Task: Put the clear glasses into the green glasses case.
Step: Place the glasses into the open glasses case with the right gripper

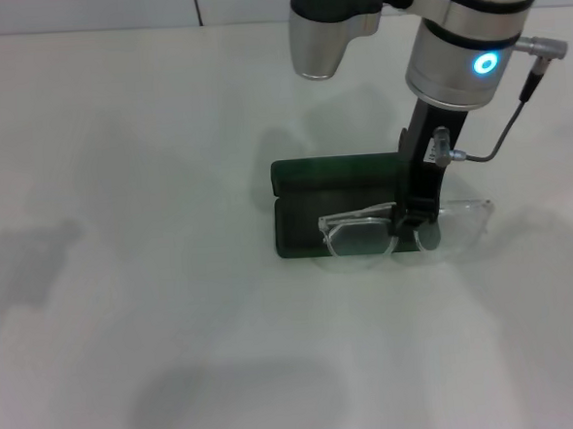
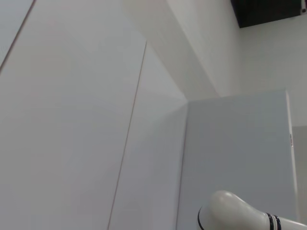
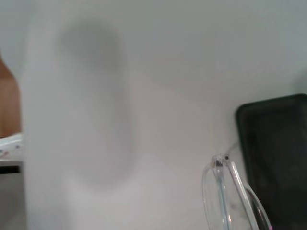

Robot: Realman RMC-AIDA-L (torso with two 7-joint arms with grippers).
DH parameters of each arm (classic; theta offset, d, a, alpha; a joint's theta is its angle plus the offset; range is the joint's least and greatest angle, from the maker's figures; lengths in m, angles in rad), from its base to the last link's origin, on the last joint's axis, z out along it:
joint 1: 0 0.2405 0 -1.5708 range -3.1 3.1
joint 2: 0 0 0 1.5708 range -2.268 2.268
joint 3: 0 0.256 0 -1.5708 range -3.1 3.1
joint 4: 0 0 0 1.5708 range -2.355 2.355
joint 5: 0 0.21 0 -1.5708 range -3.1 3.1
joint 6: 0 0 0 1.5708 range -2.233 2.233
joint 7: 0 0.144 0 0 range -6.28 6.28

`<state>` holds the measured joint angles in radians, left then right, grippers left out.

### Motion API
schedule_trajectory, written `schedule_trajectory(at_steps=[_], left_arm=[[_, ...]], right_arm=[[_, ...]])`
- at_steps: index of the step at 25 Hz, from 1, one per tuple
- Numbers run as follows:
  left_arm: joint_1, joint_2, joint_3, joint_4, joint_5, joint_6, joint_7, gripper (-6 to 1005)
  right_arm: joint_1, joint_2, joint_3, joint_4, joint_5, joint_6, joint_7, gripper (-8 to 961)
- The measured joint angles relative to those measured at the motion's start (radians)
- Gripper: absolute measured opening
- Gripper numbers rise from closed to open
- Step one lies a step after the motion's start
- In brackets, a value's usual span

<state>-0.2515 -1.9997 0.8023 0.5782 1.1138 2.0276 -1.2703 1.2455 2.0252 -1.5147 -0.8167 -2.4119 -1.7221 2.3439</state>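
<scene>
Right gripper [image 1: 410,219] clamped on bridge of glasses [image 1: 365,231], held over near edge of open case [image 1: 310,198]; offset toward right, overhanging; risk of frame catching rim, or slipping from narrow grip; left arm out of sight.

loads of bare desk [image 1: 125,283] left and front, right claw [image 1: 409,228] holding the clear glasses [image 1: 365,231], blocking the green glasses case [image 1: 334,187] from above
</scene>
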Motion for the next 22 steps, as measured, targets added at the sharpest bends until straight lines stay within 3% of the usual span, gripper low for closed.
schedule_trajectory(at_steps=[22], left_arm=[[0.009, -0.010, 0.006, -0.028, 0.007, -0.001, 0.019, 49]], right_arm=[[-0.006, 0.002, -0.001, 0.118, 0.006, 0.202, -0.075, 56]])
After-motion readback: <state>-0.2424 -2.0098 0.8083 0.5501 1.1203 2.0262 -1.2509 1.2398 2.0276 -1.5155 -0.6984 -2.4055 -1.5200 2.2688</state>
